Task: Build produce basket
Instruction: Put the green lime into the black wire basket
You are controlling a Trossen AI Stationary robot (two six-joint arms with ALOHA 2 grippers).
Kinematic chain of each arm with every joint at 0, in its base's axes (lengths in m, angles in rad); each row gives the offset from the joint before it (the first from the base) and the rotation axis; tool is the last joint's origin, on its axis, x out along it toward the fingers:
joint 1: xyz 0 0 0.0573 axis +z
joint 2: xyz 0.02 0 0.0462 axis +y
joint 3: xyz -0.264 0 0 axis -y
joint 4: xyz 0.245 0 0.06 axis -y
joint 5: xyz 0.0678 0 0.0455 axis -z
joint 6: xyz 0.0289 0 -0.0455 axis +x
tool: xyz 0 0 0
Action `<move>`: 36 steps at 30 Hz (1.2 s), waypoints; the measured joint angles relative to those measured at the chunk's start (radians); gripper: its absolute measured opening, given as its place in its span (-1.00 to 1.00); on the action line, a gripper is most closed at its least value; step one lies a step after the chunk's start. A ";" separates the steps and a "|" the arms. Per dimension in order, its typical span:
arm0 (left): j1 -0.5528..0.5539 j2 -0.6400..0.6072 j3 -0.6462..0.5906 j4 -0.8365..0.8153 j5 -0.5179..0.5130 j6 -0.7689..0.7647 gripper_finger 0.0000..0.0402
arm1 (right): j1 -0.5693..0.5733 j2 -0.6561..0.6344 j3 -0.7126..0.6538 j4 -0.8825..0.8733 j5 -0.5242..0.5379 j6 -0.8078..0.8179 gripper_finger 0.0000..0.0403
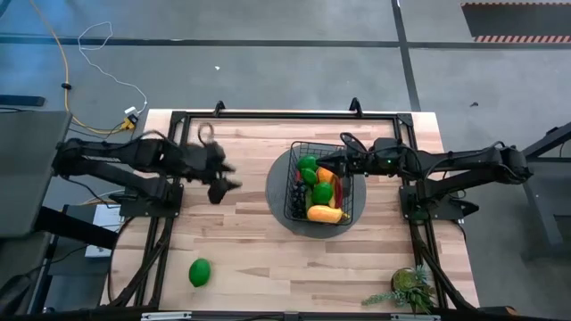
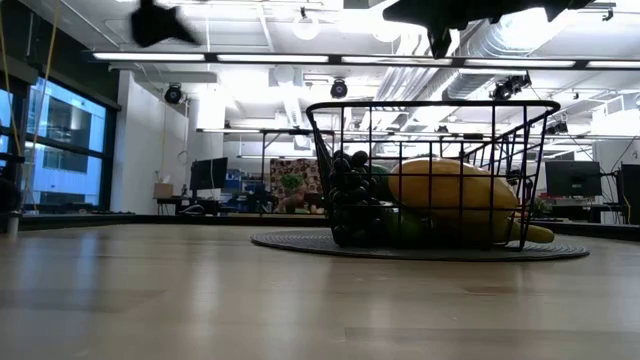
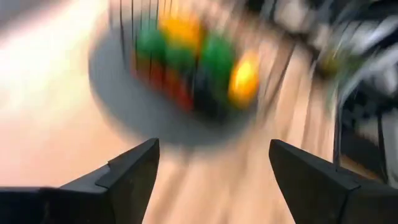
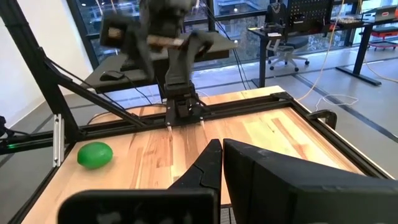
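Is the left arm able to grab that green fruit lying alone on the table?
Probably yes. The green fruit lies alone on bare table on the left arm's side, nothing around it. The left gripper is open and empty, raised above the table.

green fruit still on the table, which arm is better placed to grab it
Left. The green fruit lies on the left gripper's side, open and empty; the right gripper hangs over the basket.

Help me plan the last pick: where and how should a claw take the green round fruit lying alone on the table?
Grip the green fruit across its widest middle, coming straight down from above: it is rounded, lies alone on bare wood, and nothing crowds its sides.
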 joint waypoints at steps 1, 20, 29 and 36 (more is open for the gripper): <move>-0.026 0.017 0.015 -0.086 0.023 -0.065 0.45 | 0.000 0.000 0.000 0.000 0.000 -0.002 -1.00; -0.742 0.312 -0.014 -0.261 0.284 -1.374 0.45 | 0.000 0.000 0.000 -0.090 0.000 0.005 -1.00; -0.822 0.438 -0.014 -0.220 0.205 -1.478 0.48 | -0.004 0.000 0.000 -0.127 -0.011 0.005 -1.00; -0.830 0.493 -0.014 -0.201 0.219 -1.494 0.50 | -0.005 0.000 0.000 -0.130 -0.018 0.005 -1.00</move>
